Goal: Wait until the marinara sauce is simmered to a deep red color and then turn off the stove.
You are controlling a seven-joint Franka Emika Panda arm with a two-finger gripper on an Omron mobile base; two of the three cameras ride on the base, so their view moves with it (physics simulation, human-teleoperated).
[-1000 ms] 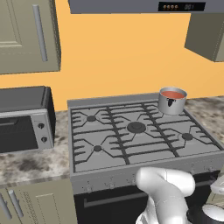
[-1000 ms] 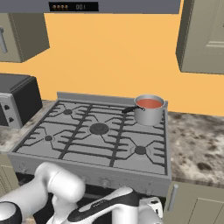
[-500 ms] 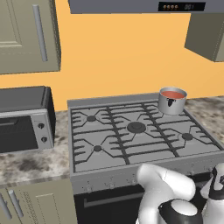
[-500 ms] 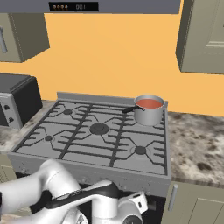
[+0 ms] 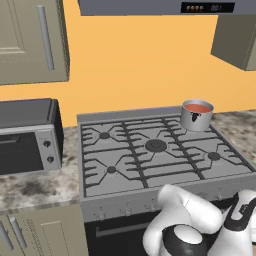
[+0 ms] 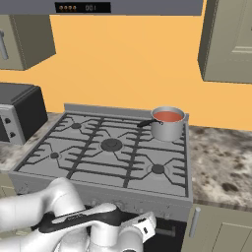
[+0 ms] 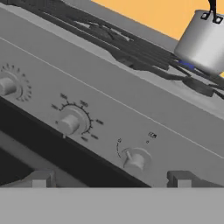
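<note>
Setting: a rendered kitchen with an orange wall, pale cabinets above and below, and a speckled stone counter on both sides of the cooker
Stove: a wide grey gas range with five burners under dark grid grates, set between the counter sections; its black oven door sits below the front panel
Saucepan: a small shiny steel pan standing upright on the back right burner, close to the rear edge of the range; in the right base view its dark handle stub points left
Marinara sauce: a smooth orange-red disc filling the pan, also visible from the left base view
Knobs: the hand view looks slantwise at the grey front panel, where three round knobs sit in a row with tick marks around them; the pan appears at the upper right of that view, above the grates
Toaster oven: a black and silver box on the counter left of the range, apart from it
Arm: white with dark joints, folded low in front of the oven door
Gripper: two grey finger tips stand wide apart at the bottom of the hand view, clamped on nothing, just below the knob row
Hood: a dark panel with small lights above the range
</note>
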